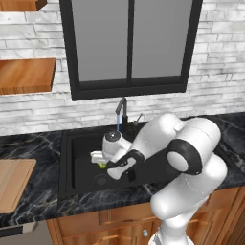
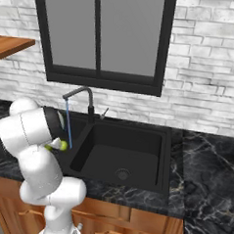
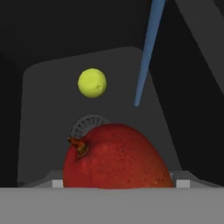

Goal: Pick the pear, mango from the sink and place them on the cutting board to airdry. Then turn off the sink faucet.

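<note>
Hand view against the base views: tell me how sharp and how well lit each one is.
Hand view: the mango looms close and bright, slightly soft-edged, the sink walls dark behind the pear. Left and right base views: even flat light, coarse, with the sink interior nearly black.

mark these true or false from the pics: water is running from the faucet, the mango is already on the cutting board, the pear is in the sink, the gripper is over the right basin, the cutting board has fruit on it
1. Water is running from the sink faucet. True: a blue stream falls from its spout.
2. The mango is already on the cutting board. False: in the hand view it sits right in front of the gripper, down in the sink.
3. The pear is in the sink. True: it lies on the basin floor near the round drain.
4. The gripper is over the right basin. False: it is in the left basin.
5. The cutting board has fruit on it. False: no fruit lies on the part that shows.
</note>
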